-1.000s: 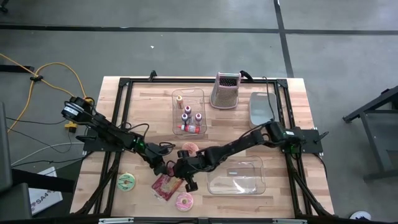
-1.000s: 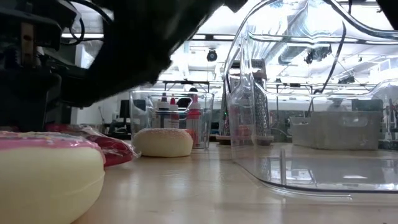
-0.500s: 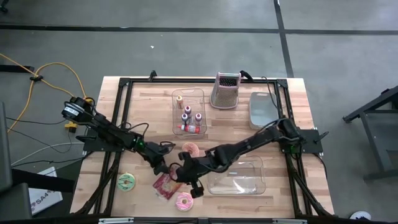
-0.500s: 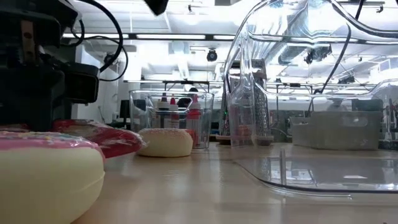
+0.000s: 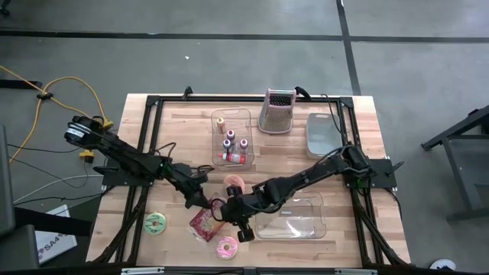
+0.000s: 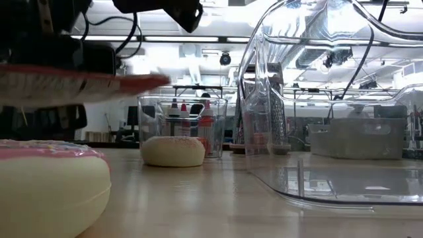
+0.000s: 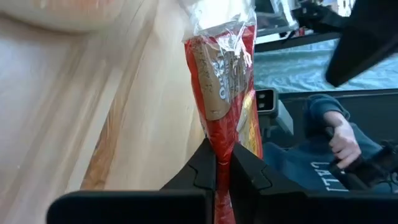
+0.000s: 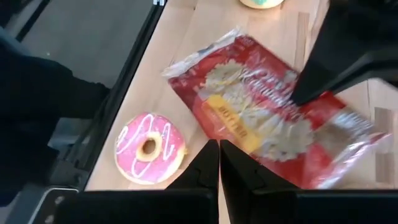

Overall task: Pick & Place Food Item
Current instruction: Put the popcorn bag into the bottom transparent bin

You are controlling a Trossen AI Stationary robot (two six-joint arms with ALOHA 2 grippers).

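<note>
Left tool clamped on one end of red snack packet, packet lifted clear of tabletop, hanging over its front-left area. Right tool pinched fully closed, empty, poised above packet, between pink donut and clear plastic tray.

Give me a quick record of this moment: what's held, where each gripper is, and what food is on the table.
held item: red snack packet, lifted off the table
left gripper: shut on the packet's edge
right gripper: shut, empty, above the packet
food on table: pink donut, green donut, pale donut
nearby: clear container
</note>
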